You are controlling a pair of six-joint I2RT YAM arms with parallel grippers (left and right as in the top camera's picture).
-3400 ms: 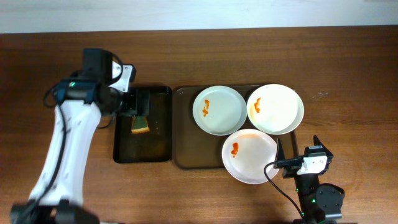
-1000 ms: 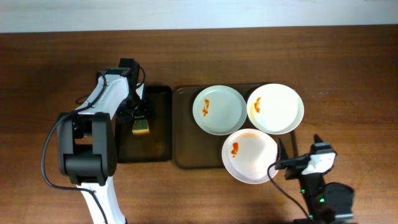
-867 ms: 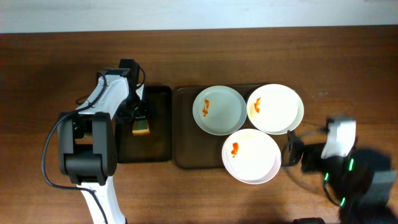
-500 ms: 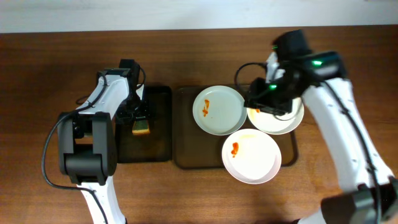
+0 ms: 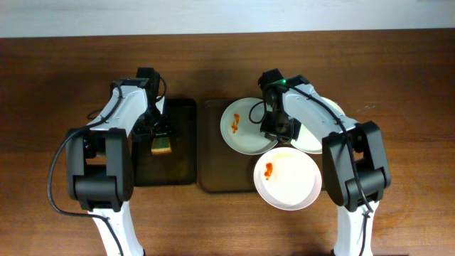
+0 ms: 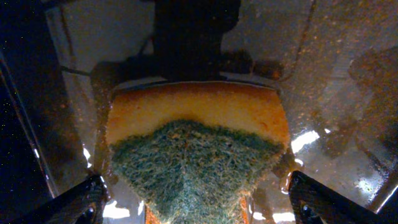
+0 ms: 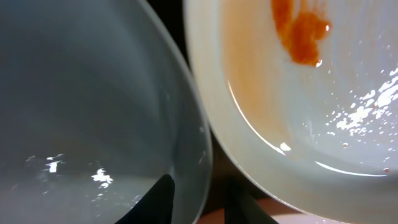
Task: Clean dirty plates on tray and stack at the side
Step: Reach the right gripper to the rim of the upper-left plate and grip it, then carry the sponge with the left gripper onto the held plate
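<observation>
On the right-hand tray (image 5: pixel 207 163) three stained plates (image 5: pixel 245 135) crowd together. The right gripper (image 7: pixel 198 202) has its fingers straddling one rim, grip impossible to judge, and could drag the neighbour along. Only the left wrist view shows the left gripper (image 6: pixel 199 205) spread wide around the sponge (image 6: pixel 196 143) — not clamped.

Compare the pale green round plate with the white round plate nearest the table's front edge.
The pale green round plate lies over the back half of the brown tray; the white round plate overhangs its front edge. The green one bears thin orange streaks, the white one an orange blob. Both are round and dirty.
</observation>
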